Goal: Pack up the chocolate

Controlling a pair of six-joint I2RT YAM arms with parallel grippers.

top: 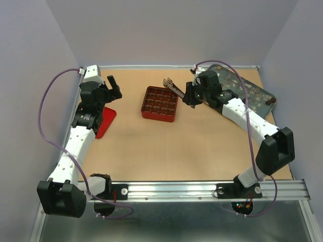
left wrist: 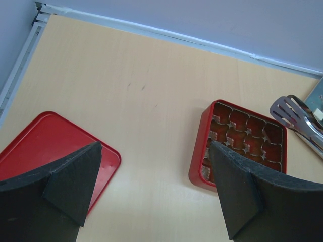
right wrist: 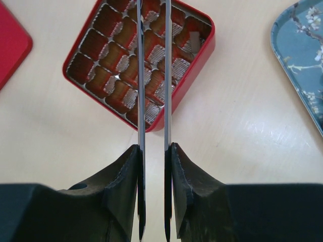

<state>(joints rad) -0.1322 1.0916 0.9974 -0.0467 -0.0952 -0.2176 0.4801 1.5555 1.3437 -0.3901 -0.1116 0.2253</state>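
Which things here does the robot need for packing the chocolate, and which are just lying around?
For the job:
- the chocolate, on the flowery tray
- the red box
- the tongs, pinched in the right gripper

Just lying about:
- the red lid, with nothing touching it
- the left gripper, open and holding nothing

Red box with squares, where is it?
In the top view, the red box sits mid-table toward the back, between the red lid on its left and the metal tongs at its right.
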